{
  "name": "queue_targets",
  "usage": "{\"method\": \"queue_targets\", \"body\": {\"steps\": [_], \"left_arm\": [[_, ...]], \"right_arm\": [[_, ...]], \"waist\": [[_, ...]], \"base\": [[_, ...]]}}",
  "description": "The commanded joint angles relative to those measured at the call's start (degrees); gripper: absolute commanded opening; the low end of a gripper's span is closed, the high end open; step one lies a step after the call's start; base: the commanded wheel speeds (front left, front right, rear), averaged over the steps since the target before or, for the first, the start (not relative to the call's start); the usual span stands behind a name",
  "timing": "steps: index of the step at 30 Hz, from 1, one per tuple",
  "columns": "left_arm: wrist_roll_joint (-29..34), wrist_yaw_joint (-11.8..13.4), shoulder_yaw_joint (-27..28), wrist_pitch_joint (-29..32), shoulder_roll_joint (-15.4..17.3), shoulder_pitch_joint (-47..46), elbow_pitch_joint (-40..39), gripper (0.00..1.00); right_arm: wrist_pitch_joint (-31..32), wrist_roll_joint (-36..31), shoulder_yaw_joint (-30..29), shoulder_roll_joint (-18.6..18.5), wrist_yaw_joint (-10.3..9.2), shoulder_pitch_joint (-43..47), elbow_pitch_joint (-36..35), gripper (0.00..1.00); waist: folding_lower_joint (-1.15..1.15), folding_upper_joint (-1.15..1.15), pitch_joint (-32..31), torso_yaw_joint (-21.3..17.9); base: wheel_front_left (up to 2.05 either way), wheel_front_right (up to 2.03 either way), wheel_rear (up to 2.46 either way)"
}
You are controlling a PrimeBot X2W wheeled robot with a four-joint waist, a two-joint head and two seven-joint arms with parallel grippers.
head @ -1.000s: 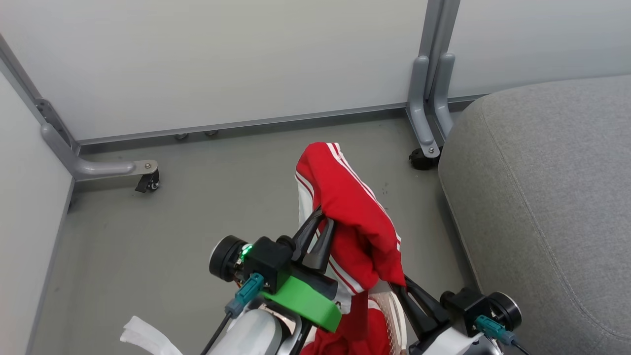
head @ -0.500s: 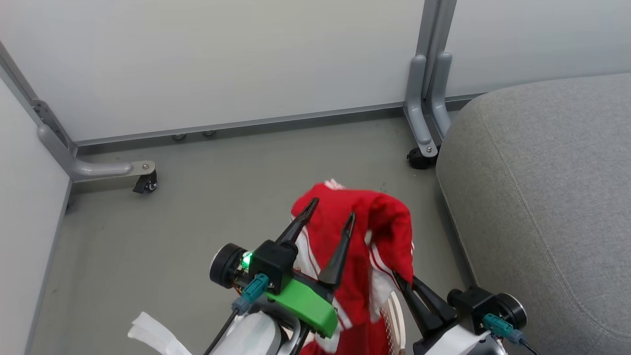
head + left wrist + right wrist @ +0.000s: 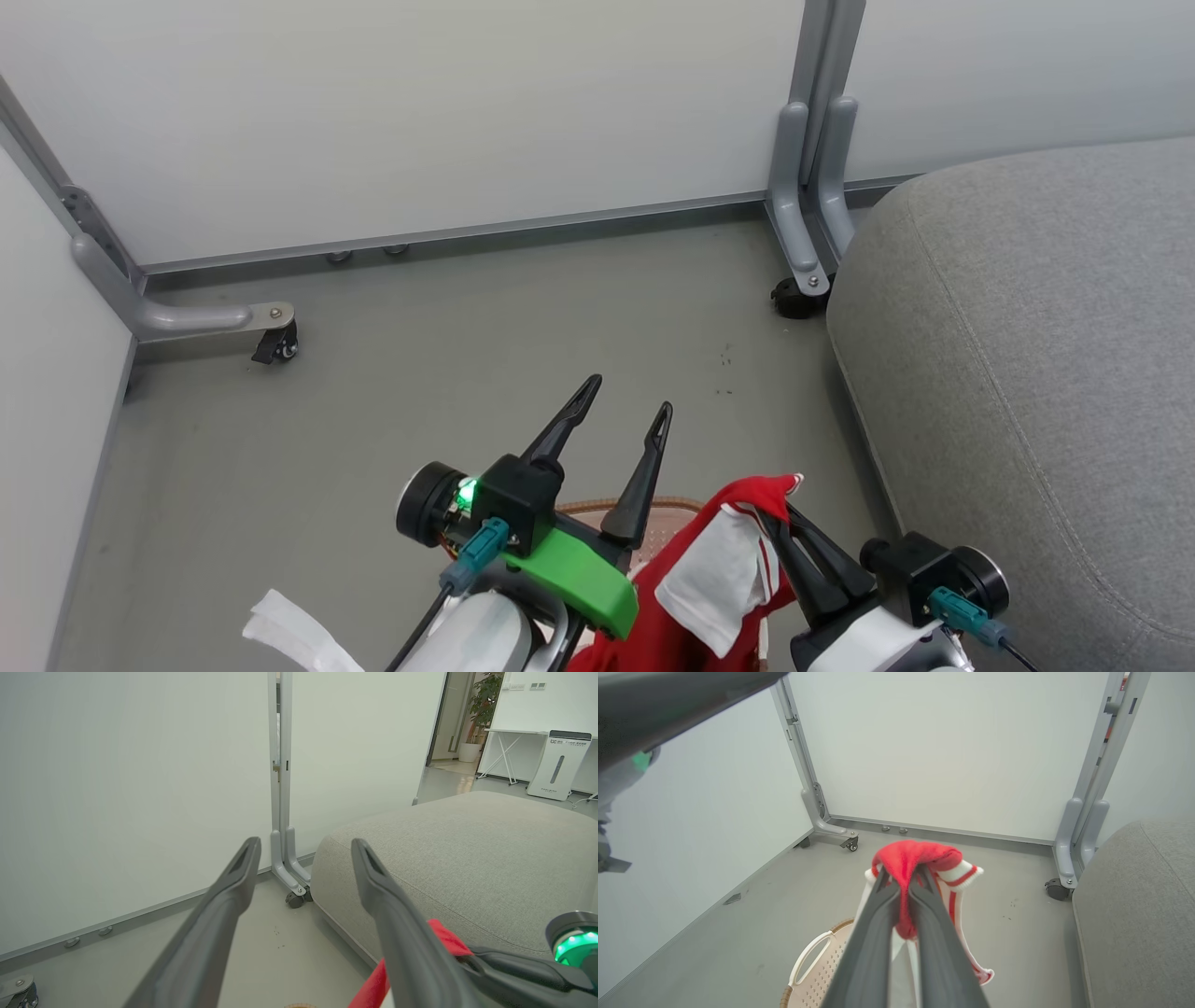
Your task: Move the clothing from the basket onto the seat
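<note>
The fingers (image 3: 560, 437) of the left gripper (image 3: 628, 395) stand wide apart and hold nothing, pointing up and away over the grey floor (image 3: 392, 411). In the left wrist view that gripper (image 3: 304, 843) frames the foot of the partition panels (image 3: 140, 788) and the near corner of the seat (image 3: 467, 858).

The right gripper (image 3: 780, 523) has its two fingers pressed together on the clothing (image 3: 691, 607). In its wrist view, a bunch of red fabric (image 3: 915, 854) is pinched between them and folds over the tips. A white ribbed edge with a red stripe sticks out to one side. From there the garment hangs down, red with white panels, over the basket (image 3: 681, 506), whose brown rim and perforated wall (image 3: 817, 961) lie just below. Whether the fabric touches the basket cannot be told.

The seat (image 3: 1027, 373) lies to the robot's right, near the held garment but apart from it.
</note>
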Motion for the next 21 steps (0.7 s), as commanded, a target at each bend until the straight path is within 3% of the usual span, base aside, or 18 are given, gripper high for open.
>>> {"method": "queue_targets", "body": {"steps": [1,12,21], "left_arm": [[-0.2,0.3,0.1,-0.5,0.5,-0.4,0.1,1.0],[0.4,0.1,-0.1,-0.7,1.1,0.5,-0.5,1.0],[1.8,0.2,0.0,-0.9,2.3,0.6,-2.5,1.0]], "right_arm": [[-0.3,-0.4,-0.3,-0.3,-0.08,0.5,-0.4,0.0],[-0.3,-1.6,-4.3,0.0,-0.08,0.7,-4.5,0.0],[-0.3,-1.9,-8.0,-0.6,-0.08,0.0,-11.5,0.0]], "waist": [[0.0,0.0,0.0,-0.1],[0.0,0.0,0.6,-2.5],[0.0,0.0,3.3,-9.8]], "base": [[0.0,0.0,0.0],[0.0,0.0,0.0],[0.0,0.0,0.0]]}}
